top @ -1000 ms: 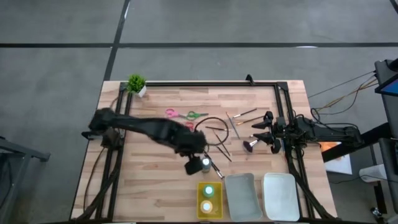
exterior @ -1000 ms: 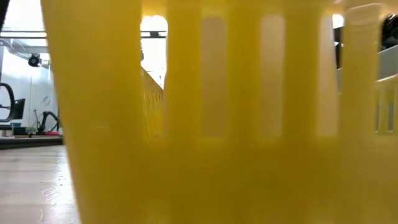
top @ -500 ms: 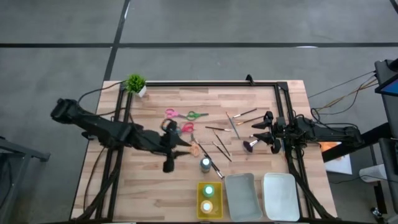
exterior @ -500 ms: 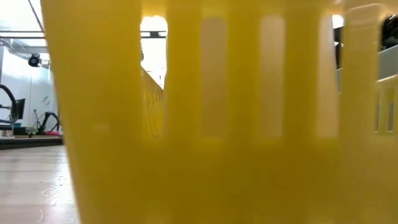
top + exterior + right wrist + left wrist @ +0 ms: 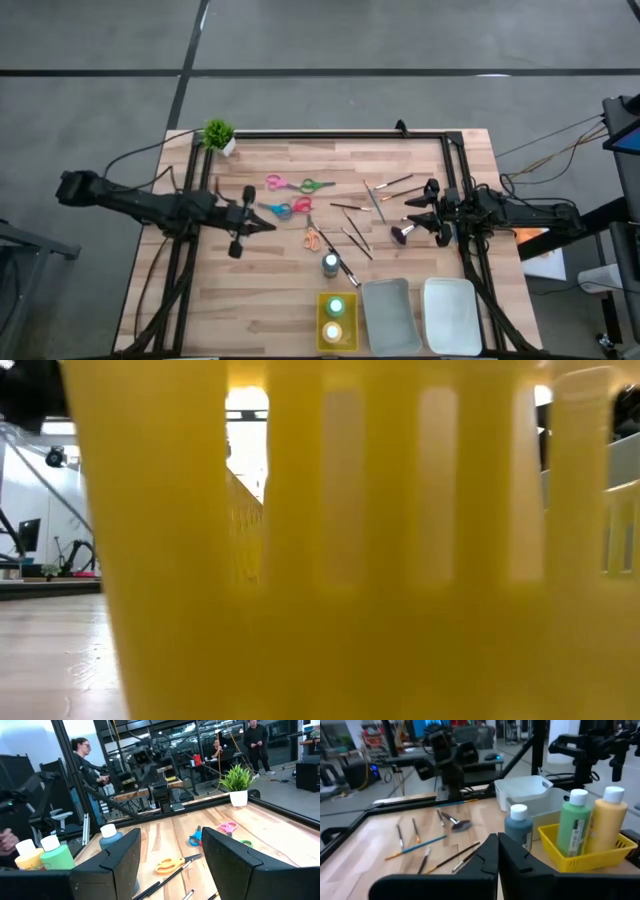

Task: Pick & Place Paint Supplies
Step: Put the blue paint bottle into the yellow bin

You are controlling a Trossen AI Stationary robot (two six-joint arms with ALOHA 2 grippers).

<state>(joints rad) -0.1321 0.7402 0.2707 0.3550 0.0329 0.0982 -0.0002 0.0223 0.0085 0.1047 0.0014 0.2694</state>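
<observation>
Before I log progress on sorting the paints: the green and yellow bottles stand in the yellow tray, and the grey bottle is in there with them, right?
Not quite. The green bottle and yellow bottle do stand in the yellow tray, but the grey bottle stands outside it on the wooden table, just beyond the tray's far end. The high view shows this, and the left wrist view agrees.

Workshop room, grey floor, bright overhead light.
Grey floor (image 5: 330, 40) with dark seam lines surrounds the wooden desk (image 5: 260, 290). Behind it: black metal frames, cluttered benches, an office chair (image 5: 59, 817), and people (image 5: 258, 742) standing far off under ceiling lights.
</observation>
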